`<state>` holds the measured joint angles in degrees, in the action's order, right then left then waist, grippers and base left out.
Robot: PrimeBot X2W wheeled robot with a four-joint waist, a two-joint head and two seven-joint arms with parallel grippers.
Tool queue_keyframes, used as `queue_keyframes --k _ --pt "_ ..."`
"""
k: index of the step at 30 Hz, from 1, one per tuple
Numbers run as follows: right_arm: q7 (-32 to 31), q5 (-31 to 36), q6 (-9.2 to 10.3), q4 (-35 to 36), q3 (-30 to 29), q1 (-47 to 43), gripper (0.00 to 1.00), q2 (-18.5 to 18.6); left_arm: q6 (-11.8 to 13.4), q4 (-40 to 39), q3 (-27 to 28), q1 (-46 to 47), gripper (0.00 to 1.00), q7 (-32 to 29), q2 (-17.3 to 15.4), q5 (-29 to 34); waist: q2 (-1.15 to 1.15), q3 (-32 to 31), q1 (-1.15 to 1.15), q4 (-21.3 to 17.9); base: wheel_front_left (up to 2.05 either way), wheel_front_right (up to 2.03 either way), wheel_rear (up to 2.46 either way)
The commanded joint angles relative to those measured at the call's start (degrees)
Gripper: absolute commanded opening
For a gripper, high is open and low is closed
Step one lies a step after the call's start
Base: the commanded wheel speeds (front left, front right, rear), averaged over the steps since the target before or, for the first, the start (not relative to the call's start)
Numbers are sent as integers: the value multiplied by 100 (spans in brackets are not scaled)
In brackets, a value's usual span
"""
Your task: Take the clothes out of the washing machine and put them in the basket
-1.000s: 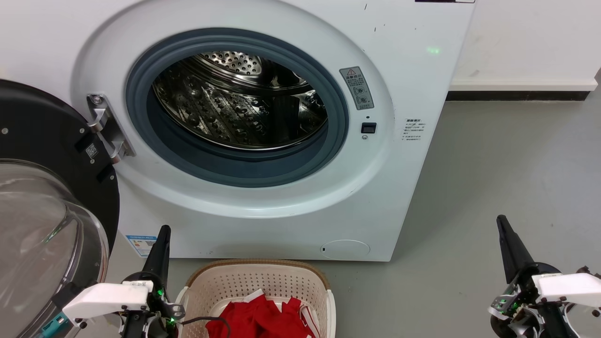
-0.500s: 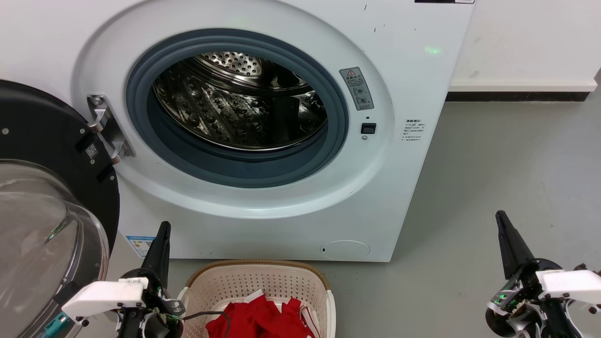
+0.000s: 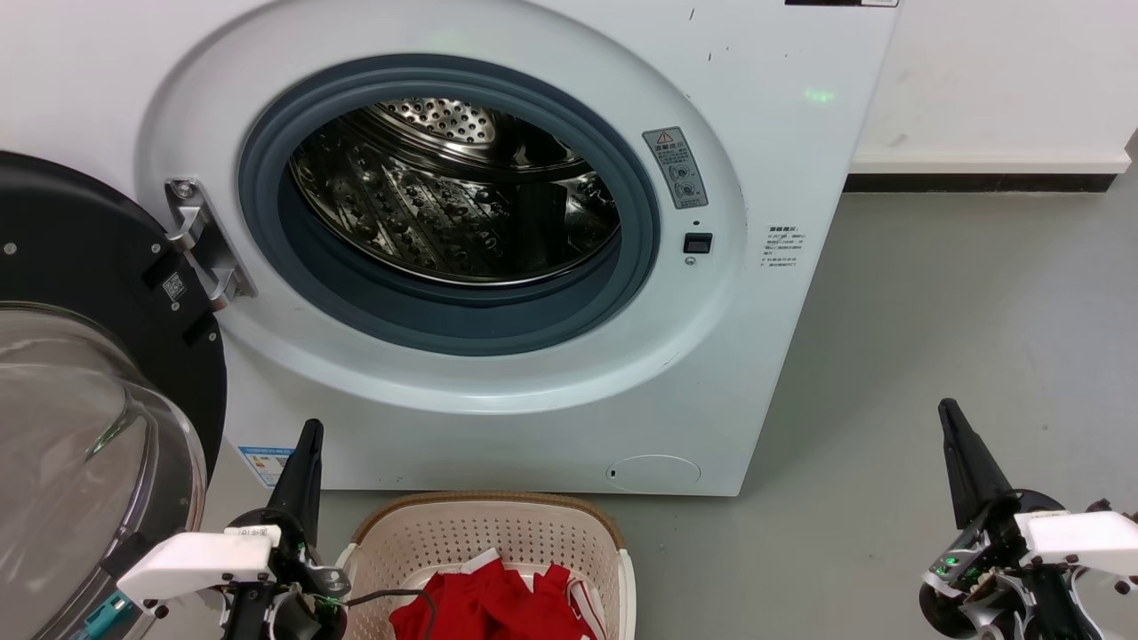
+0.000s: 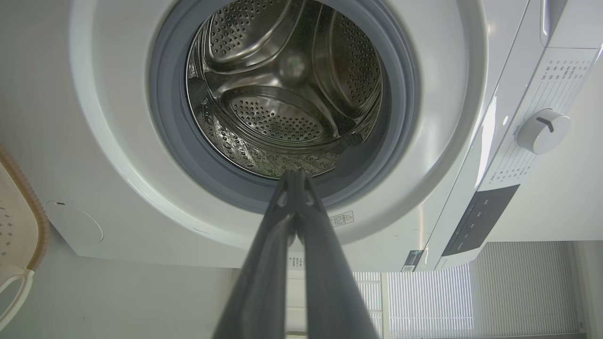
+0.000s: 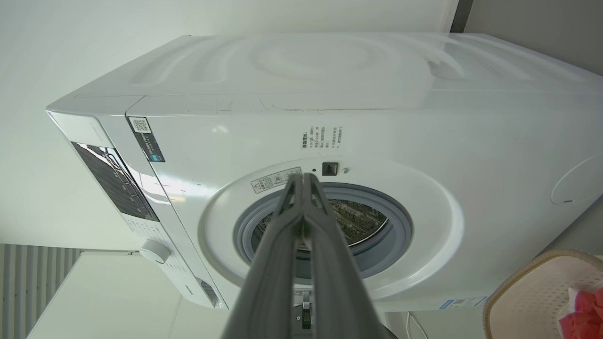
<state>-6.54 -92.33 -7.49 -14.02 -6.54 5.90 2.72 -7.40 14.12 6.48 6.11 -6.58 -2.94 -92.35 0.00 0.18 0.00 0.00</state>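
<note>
Red clothes [image 3: 493, 600], white-trimmed, crumpled in the basket [image 3: 498, 533], bottom centre — left gripper [image 3: 310, 430] and right gripper [image 3: 948, 411] both pressed together, empty.

The right claw [image 5: 304, 181] faces the washing machine [image 5: 330, 94]
Its fingers press together; red clothes [image 5: 583, 318] lie in the basket [image 5: 530, 289], lower right.

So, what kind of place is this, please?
Probably a laundry corner of an indoor room: a white front-loading washing machine with its door open, a cream laundry basket holding red clothes, and a plain grey floor.
</note>
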Motion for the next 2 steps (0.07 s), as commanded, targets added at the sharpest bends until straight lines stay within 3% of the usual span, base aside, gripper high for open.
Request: queue_keyframes --k 1,2 --pt "-15 -22 0 -10 9 67 0 29 -22 2 20 33 0 -15 12 -11 0 0 0 0 0 0 0" --pt "-15 -22 0 -10 9 67 0 29 -22 2 20 33 0 -15 12 -12 0 0 0 0 0 0 0"
